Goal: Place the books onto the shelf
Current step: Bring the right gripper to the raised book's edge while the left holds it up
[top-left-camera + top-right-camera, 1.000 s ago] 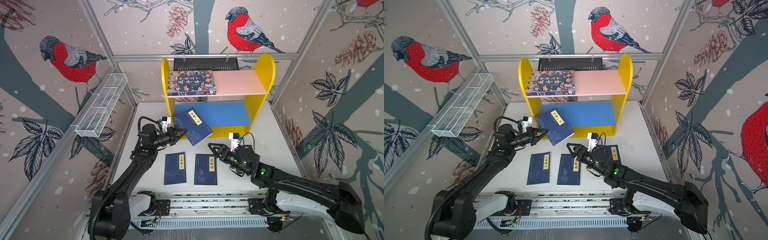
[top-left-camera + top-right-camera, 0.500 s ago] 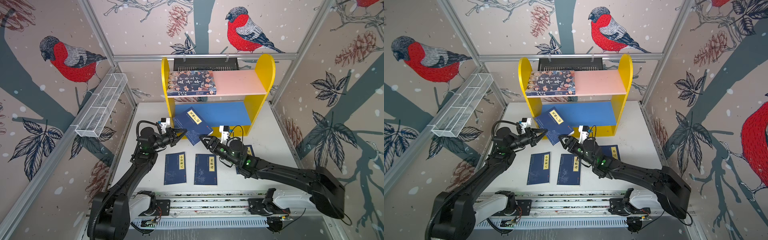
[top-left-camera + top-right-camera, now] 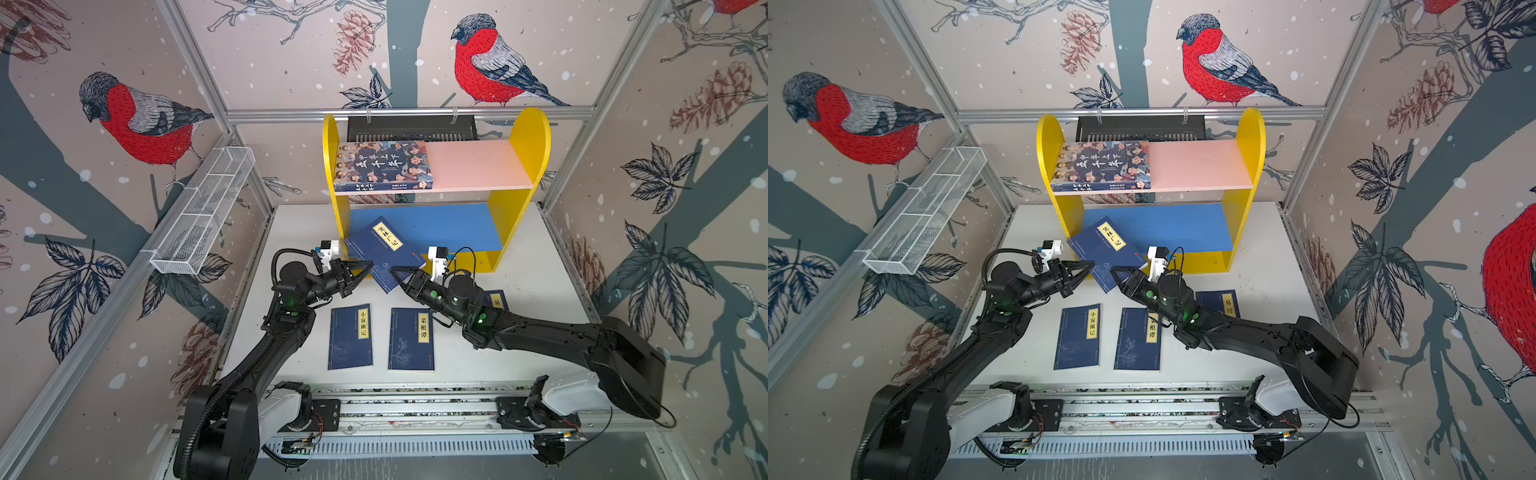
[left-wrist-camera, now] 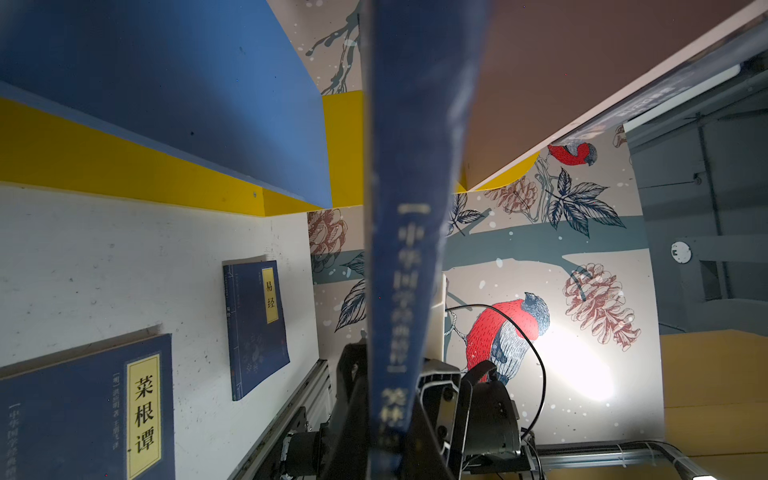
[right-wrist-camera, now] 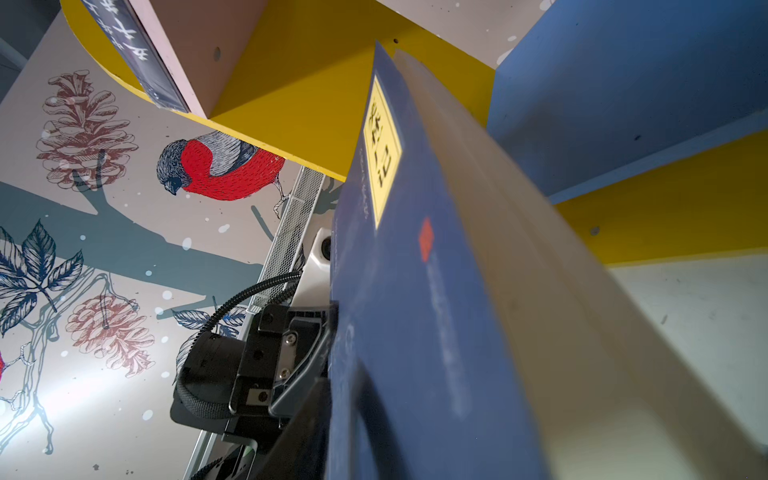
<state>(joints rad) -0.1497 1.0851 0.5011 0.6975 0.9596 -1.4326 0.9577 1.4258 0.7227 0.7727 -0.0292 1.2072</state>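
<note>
Top views: L claw gripped thin navy yellow-labelled book; R claw hold unclear. Needed level slide onto blue board of yellow shelf.

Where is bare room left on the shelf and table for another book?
Pink board: right half bare, beside the big book. Blue board: bare right of the angled book. Table: bare strip right of the shelf. Crowded: table's centre, around three flat books.

Top views bright, even, edges bent; wrist views dimmer w/ blurry book.
</note>
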